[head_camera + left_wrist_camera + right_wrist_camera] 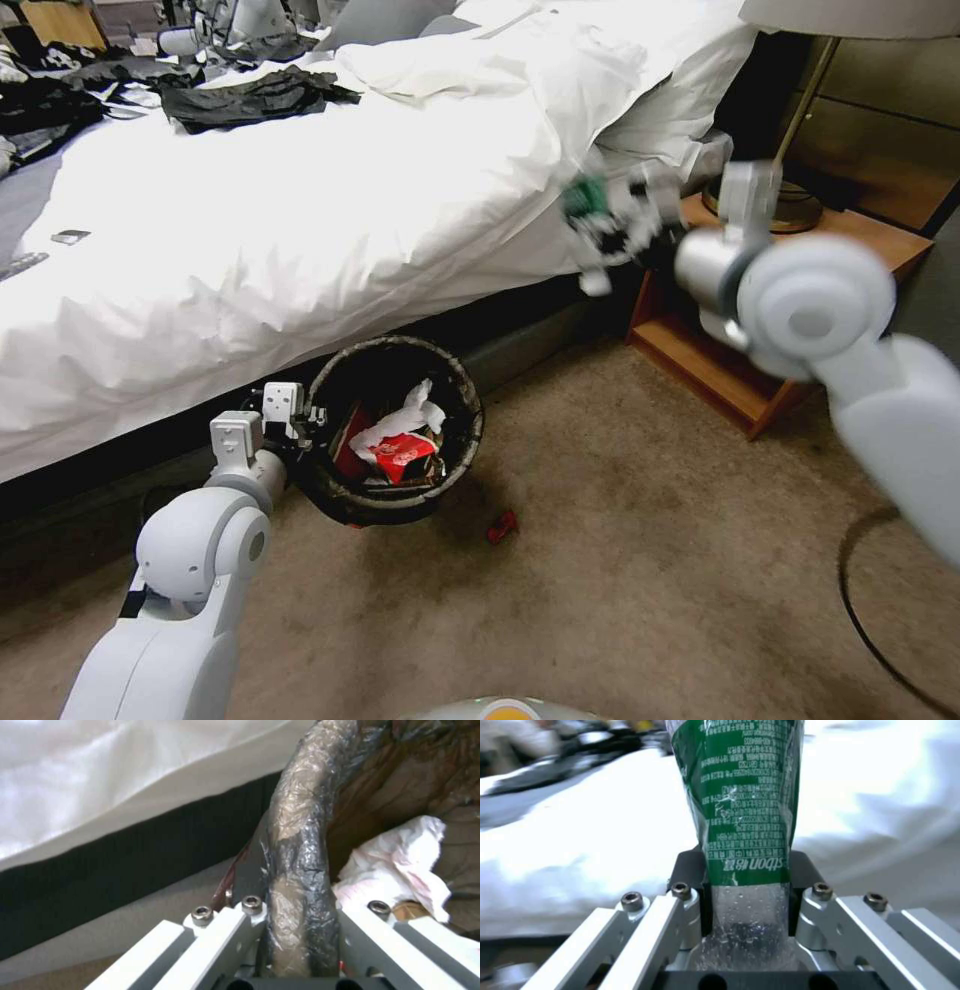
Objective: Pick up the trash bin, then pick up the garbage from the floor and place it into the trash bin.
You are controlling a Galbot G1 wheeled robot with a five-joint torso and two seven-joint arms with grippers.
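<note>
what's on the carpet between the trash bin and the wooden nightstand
In the head view, one small red wrapper lies near the trash bin; the carpet on toward the nightstand is otherwise bare.

Open carpet (pixel 620 560) right of the trash bin (pixel 400 500); bed (pixel 300 230) overhangs behind it; nightstand (pixel 760 330) crowds the right
</note>
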